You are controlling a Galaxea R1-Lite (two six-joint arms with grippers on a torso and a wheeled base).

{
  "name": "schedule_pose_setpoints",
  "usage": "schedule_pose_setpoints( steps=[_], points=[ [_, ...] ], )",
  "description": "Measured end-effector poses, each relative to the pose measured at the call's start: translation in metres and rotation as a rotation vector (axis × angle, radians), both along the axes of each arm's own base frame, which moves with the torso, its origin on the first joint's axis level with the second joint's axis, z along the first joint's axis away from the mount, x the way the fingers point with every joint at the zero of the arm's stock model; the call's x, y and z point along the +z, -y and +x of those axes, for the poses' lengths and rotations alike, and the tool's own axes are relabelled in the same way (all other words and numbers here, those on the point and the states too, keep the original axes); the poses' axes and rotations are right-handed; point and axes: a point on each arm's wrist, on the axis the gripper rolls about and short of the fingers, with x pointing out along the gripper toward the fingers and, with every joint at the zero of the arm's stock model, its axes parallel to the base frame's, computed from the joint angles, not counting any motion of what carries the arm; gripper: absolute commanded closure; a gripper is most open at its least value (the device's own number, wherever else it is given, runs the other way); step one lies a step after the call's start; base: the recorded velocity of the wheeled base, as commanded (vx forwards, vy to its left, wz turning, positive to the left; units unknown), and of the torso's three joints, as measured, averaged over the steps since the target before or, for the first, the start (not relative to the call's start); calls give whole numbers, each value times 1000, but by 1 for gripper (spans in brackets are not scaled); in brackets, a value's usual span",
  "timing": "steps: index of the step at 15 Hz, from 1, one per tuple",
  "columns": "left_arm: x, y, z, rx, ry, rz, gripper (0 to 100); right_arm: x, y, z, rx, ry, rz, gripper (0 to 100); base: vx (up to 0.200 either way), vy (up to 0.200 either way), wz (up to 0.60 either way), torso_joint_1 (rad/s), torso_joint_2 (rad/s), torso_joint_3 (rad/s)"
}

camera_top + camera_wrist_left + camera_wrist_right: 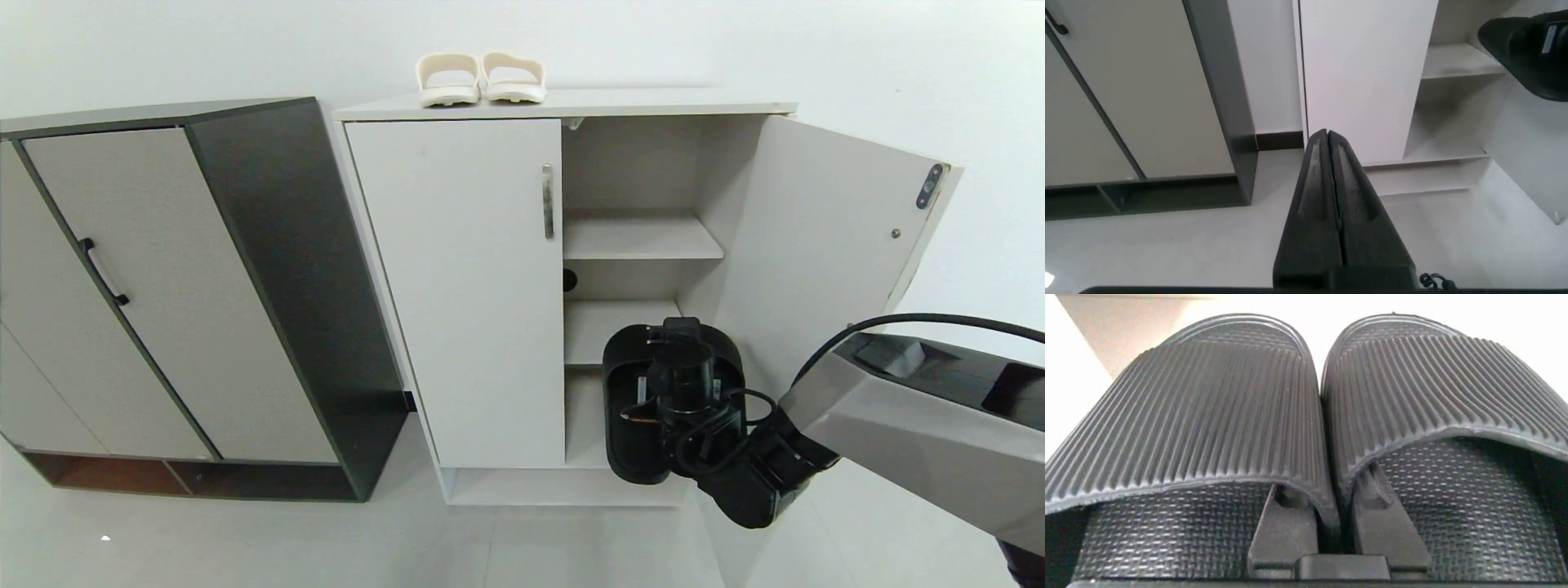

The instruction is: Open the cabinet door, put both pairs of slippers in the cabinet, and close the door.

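I see one pair of slippers (480,79) on top of the cabinet (653,104), toward its left end. Its right door (808,261) stands swung out rightward. My right end effector (1327,531) holds the other pair (624,441) side by side before the open compartment, below the top shelf (641,237). A second cabinet (269,286) stands to the left.

plain white wall (898,49) at the far side, evenly lit; pale glossy tiled floor (245,547) near. at left, dark grey cupboard (286,269) against the wall: light grey door (147,310), black bar handle (104,272), open low compartments (106,475) along its base.
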Motion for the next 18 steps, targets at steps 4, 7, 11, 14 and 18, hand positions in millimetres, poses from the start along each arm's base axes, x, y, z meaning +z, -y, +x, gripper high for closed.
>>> schedule_pose_setpoints(
  steps=[4, 7, 11, 14, 18],
  points=[
    [0, 0, 0, -2, -1, -22, 100, -4, 11, 6, -22, -9, -4, 100, 0, 0, 0, 0, 0, 0],
    [0, 0, 0, -3, -1, -24, 100, -6, 18, 9, -36, -16, -7, 100, 0, 0, 0, 0, 0, 0],
    [0, 0, 0, -2, -1, -26, 100, -7, 21, 10, -45, -19, -8, 100, 0, 0, 0, 0, 0, 0],
    [0, 0, 0, -3, -1, -27, 100, -7, 22, 10, -45, -20, -9, 100, 0, 0, 0, 0, 0, 0],
    [0, 0, 0, -2, -1, -27, 100, -8, 22, 9, -28, -27, -9, 100, 0, 0, 0, 0, 0, 0]
  ],
)
